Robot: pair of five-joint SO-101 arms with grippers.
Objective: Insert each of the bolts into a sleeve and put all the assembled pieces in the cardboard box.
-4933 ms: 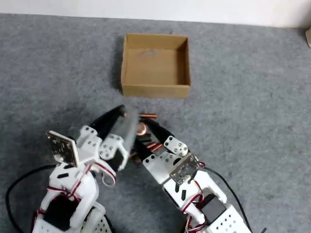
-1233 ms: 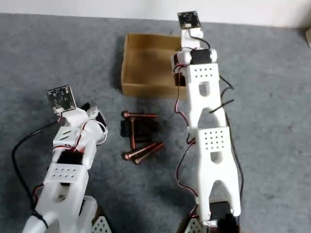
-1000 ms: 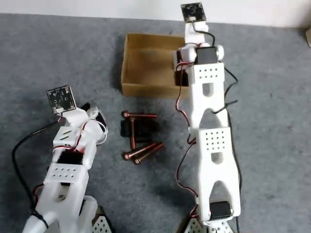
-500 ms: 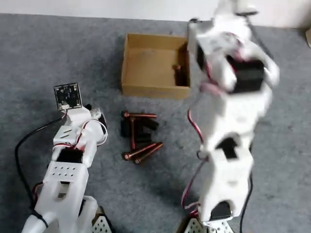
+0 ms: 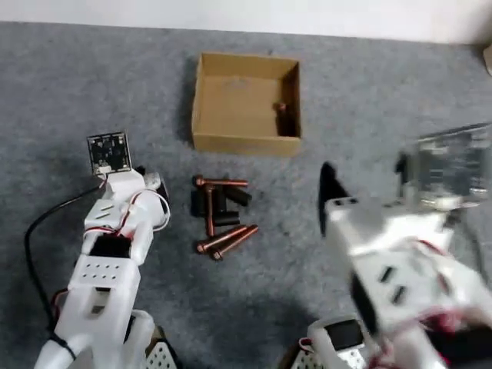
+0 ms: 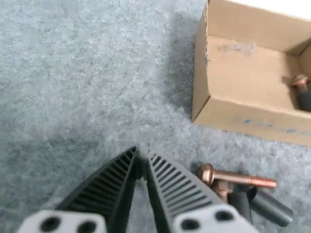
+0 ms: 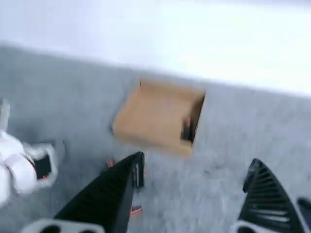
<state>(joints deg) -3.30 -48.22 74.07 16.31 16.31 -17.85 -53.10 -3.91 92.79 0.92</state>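
The cardboard box (image 5: 231, 142) stands at the back of the carpet, with one bolt-and-sleeve piece (image 5: 284, 115) leaning in its right corner. Three or so copper bolts (image 5: 223, 183) and black sleeves (image 5: 202, 201) lie loose in front of it. My left gripper (image 6: 142, 162) is shut and empty, low over the carpet just left of the bolts (image 6: 238, 177), facing the box (image 6: 252, 121). My right gripper (image 7: 197, 162) hangs open and empty, high above the carpet on the near side of the box (image 7: 146, 136). The assembled piece (image 7: 187, 128) shows inside.
Grey carpet covers the whole table. The left arm (image 5: 115, 231) sits at the front left, the right arm (image 5: 400, 261) at the front right. Bare carpet lies to either side of the box.
The right arm, which reached over the box a second ago, has swung back to the front right with an open gripper, leaving the assembled piece in the box. The left arm moved lower and to the left, away from the bolts.
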